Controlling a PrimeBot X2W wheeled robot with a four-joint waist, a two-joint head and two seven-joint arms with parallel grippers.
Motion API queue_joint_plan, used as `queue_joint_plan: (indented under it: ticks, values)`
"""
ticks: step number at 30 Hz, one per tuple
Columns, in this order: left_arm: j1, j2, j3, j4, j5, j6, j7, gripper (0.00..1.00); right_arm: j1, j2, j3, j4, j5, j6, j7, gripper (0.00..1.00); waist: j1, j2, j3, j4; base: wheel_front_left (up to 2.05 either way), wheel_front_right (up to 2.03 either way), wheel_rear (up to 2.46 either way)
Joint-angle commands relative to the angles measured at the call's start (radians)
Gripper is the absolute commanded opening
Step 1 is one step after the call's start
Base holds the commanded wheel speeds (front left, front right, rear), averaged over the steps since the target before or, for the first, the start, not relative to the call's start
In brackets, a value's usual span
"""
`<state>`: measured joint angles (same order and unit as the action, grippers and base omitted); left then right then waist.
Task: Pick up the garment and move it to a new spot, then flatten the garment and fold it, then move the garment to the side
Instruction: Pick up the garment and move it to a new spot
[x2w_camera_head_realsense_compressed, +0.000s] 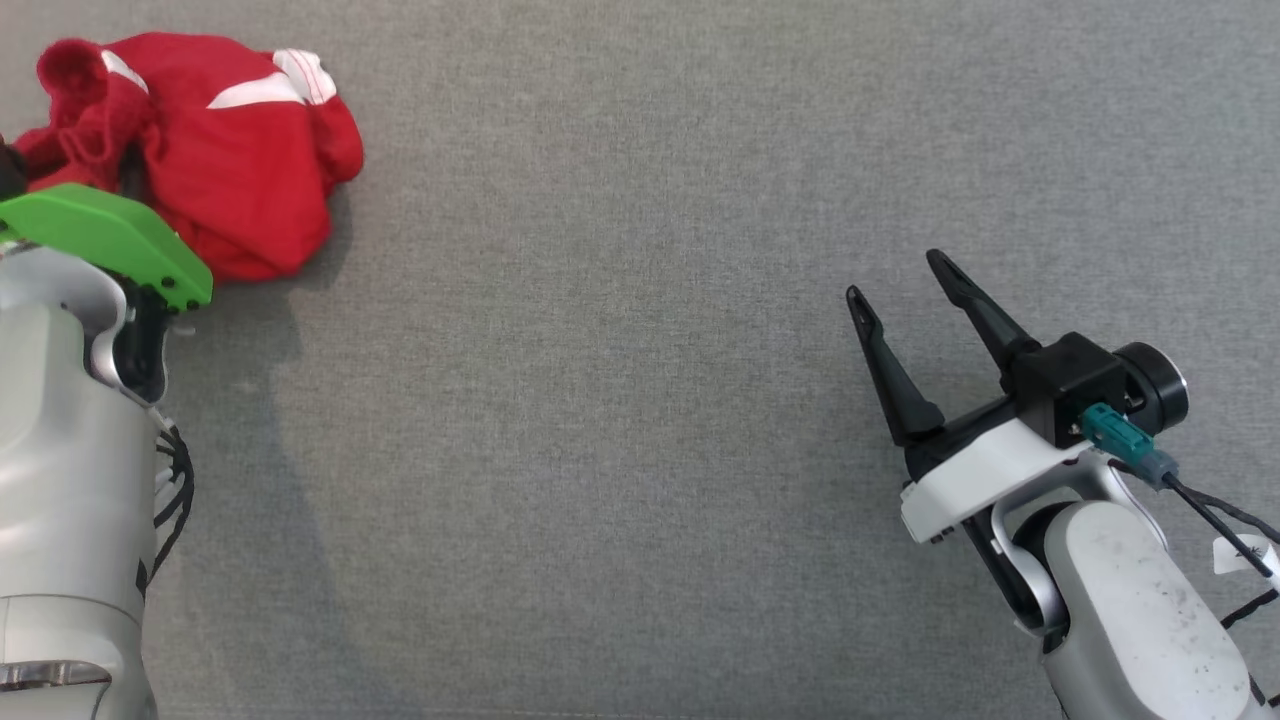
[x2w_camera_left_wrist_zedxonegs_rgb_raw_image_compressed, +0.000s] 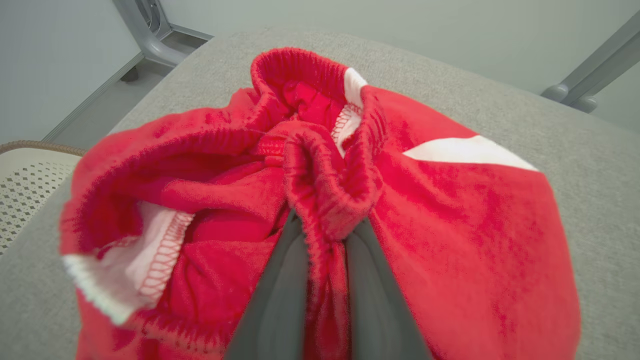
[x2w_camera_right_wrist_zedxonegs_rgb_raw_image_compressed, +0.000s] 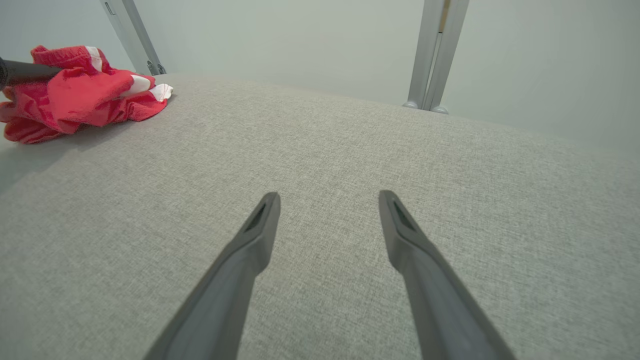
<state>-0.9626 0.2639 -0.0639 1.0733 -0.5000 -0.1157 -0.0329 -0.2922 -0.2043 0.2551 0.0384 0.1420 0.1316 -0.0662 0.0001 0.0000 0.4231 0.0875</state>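
Observation:
The garment (x2w_camera_head_realsense_compressed: 250, 170) is a crumpled red heap with white stripes at the far left of the grey table. In the left wrist view my left gripper (x2w_camera_left_wrist_zedxonegs_rgb_raw_image_compressed: 327, 227) is shut on a raised ridge of the garment (x2w_camera_left_wrist_zedxonegs_rgb_raw_image_compressed: 450, 225), with the cloth pinched between both dark fingers. From the head camera a green wrist cover (x2w_camera_head_realsense_compressed: 100, 235) hides those fingers. My right gripper (x2w_camera_head_realsense_compressed: 895, 275) is open and empty over bare table at the lower right, far from the garment. Its wrist view shows the right gripper (x2w_camera_right_wrist_zedxonegs_rgb_raw_image_compressed: 327, 196) with fingers spread and the garment (x2w_camera_right_wrist_zedxonegs_rgb_raw_image_compressed: 75, 95) at the far left.
The table (x2w_camera_head_realsense_compressed: 620, 400) is covered in grey fabric, and the garment lies close to its far left corner. Grey metal frame posts (x2w_camera_right_wrist_zedxonegs_rgb_raw_image_compressed: 440, 50) stand beyond the far edge. A pale perforated surface (x2w_camera_left_wrist_zedxonegs_rgb_raw_image_compressed: 20, 190) lies beside the table's left side.

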Motion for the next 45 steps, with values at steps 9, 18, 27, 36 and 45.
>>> queue_joint_plan:
  ticks: [9, 18, 27, 36, 45]
  values:
    - [-0.059, -0.028, -0.138, -0.189, 0.038, -0.015, -0.062, 0.0, 0.052, 0.051, -0.004, 0.088, 0.034, -0.002, -0.057, 1.0, -0.0001, 0.0, -0.266, -0.077, 0.0, 0.0, 0.0]
    - [0.003, -0.073, -0.341, -0.475, -0.052, -0.015, -0.011, 0.0, 0.083, 0.08, -0.044, 0.108, 0.028, -0.002, -0.077, 1.0, -0.0001, 0.0, -0.327, -0.217, 0.0, 0.0, 0.0]
    - [0.086, -0.124, -0.545, -0.644, -0.12, -0.015, 0.009, 0.0, 0.063, 0.1, -0.046, 0.103, 0.027, -0.002, -0.09, 1.0, -0.0001, 0.0, -0.283, -0.362, 0.0, 0.0, 0.0]
    - [0.202, -0.119, -0.674, -0.479, -0.127, -0.015, -0.011, 0.0, 0.041, 0.111, -0.039, 0.117, 0.031, -0.002, -0.11, 1.0, -0.0001, 0.0, -0.235, -0.426, 0.0, 0.0, 0.0]
    - [0.26, -0.148, -0.754, -0.29, -0.154, -0.014, -0.094, 1.0, 0.041, 0.11, -0.055, 0.117, 0.021, -0.002, -0.109, 1.0, -0.0001, 0.0, -0.232, -0.367, 0.0, 0.0, 0.0]
